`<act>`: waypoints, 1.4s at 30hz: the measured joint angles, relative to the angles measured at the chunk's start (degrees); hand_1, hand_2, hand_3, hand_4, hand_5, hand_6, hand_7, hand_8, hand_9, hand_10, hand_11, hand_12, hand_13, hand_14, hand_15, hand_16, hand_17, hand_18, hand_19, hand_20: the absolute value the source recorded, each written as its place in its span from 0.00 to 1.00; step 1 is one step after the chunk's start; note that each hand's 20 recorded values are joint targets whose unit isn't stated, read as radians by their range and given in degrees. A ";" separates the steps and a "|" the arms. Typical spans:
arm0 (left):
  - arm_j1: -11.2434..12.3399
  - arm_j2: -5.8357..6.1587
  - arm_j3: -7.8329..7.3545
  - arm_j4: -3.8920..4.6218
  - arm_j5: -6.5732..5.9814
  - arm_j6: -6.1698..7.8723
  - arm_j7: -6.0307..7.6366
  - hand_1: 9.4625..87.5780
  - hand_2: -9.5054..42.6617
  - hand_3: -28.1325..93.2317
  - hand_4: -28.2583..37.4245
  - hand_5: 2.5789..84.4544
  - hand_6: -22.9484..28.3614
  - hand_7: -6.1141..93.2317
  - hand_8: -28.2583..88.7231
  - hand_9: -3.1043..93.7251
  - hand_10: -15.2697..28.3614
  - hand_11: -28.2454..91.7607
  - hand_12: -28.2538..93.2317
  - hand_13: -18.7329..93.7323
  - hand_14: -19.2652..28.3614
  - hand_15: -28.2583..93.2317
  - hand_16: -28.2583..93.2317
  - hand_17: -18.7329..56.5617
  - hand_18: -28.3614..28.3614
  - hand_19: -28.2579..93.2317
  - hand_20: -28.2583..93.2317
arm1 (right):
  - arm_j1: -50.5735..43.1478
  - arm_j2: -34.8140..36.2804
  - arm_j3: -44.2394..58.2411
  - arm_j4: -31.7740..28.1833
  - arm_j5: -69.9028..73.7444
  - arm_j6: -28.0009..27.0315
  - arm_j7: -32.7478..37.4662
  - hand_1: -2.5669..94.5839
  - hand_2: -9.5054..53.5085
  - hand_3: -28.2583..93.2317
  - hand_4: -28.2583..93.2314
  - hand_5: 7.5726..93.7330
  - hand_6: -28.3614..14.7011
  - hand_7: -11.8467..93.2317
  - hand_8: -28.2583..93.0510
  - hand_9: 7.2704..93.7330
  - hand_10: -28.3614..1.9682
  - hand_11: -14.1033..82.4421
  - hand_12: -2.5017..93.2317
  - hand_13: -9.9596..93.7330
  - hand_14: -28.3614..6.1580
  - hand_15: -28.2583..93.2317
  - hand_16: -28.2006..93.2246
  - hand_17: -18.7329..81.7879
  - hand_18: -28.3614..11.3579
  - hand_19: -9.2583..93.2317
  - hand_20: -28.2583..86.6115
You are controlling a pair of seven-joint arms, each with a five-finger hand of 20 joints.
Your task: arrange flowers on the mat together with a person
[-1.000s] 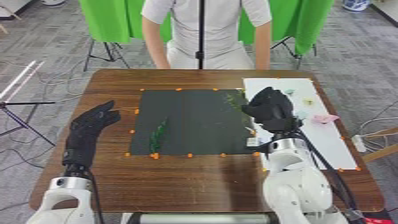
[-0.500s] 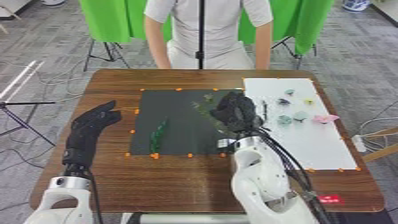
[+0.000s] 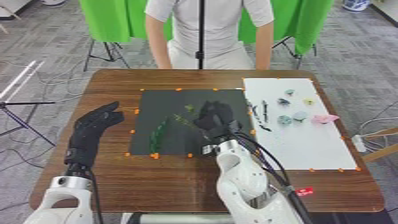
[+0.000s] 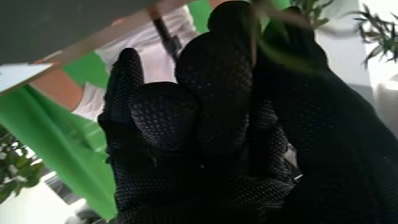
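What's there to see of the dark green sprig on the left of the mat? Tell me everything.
The sprig is long, slim and dark green, apparently leafy; its material can't be told. It lies on the left part of the black mat, starting near the edge closest to the robot, by an orange marker, and slanting slightly right as it runs away. Only the mat seems to touch it.

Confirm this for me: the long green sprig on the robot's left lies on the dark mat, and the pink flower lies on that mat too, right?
Not quite: the head view shows the pink flower on the white sheet, not the mat. The long green sprig does lie on the dark mat.
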 measured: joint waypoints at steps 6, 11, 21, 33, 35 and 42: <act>-0.21 0.05 0.06 0.03 0.18 -0.59 -0.31 0.24 0.15 0.75 0.15 0.54 0.56 0.19 0.20 0.51 0.68 0.41 0.36 0.48 0.81 0.45 0.26 0.25 0.79 0.38 0.40 | 0.83 -0.43 -1.07 1.21 -0.06 -1.65 -0.13 0.58 0.00 0.75 0.02 0.95 0.70 0.31 0.33 0.97 0.61 0.58 0.34 0.80 0.47 0.79 0.57 0.47 0.21 0.70 0.68; -0.28 0.05 0.05 0.03 0.47 -1.01 -0.54 0.24 0.15 0.75 0.15 0.54 0.56 0.19 0.20 0.51 0.68 0.41 0.36 0.48 0.81 0.45 0.26 0.25 0.79 0.38 0.40 | 1.20 -0.53 -1.47 1.23 0.84 -3.35 -0.12 0.58 0.00 0.74 0.03 0.94 0.70 0.30 0.32 0.97 0.63 0.57 0.34 0.80 0.48 0.79 0.56 0.47 0.21 0.69 0.68; -0.30 0.03 0.01 0.02 0.87 -1.66 -0.90 0.24 0.14 0.75 0.15 0.54 0.56 0.19 0.20 0.51 0.67 0.41 0.36 0.48 0.81 0.45 0.26 0.25 0.79 0.38 0.40 | 1.85 -0.68 -1.76 1.23 2.98 -6.49 0.02 0.48 0.00 0.75 0.04 0.90 0.68 0.27 0.31 0.95 0.62 0.56 0.32 0.80 0.47 0.78 0.56 0.46 0.20 0.69 0.68; -0.39 0.03 -0.01 0.02 1.14 -2.24 -1.33 0.24 0.15 0.75 0.16 0.54 0.56 0.19 0.20 0.51 0.67 0.41 0.36 0.48 0.81 0.45 0.26 0.25 0.79 0.38 0.40 | 1.96 -0.82 -1.46 1.21 3.78 -6.74 -0.02 0.42 0.00 0.79 0.02 0.89 0.68 0.27 0.26 0.95 0.60 0.54 0.32 0.79 0.46 0.77 0.55 0.46 0.20 0.69 0.68; -0.39 0.03 -0.03 0.02 1.18 -2.30 -1.37 0.24 0.15 0.75 0.16 0.54 0.56 0.19 0.20 0.51 0.67 0.41 0.36 0.48 0.81 0.45 0.26 0.25 0.79 0.38 0.40 | 1.87 -0.83 -1.17 1.02 3.95 -7.06 -0.06 0.42 0.00 0.79 0.02 0.89 0.68 0.27 0.26 0.95 0.60 0.54 0.32 0.79 0.46 0.77 0.55 0.45 0.20 0.69 0.68; -0.36 -0.05 -0.29 -0.01 1.24 -2.52 -1.52 0.24 0.15 0.75 0.16 0.54 0.56 0.19 0.20 0.51 0.68 0.41 0.36 0.48 0.81 0.45 0.26 0.25 0.79 0.38 0.40 | -0.26 -0.53 1.12 -3.47 6.53 -8.26 -0.10 0.38 0.00 0.80 0.06 0.88 0.68 0.28 0.17 0.93 0.57 0.52 0.31 0.78 0.44 0.75 0.54 0.44 0.20 0.67 0.67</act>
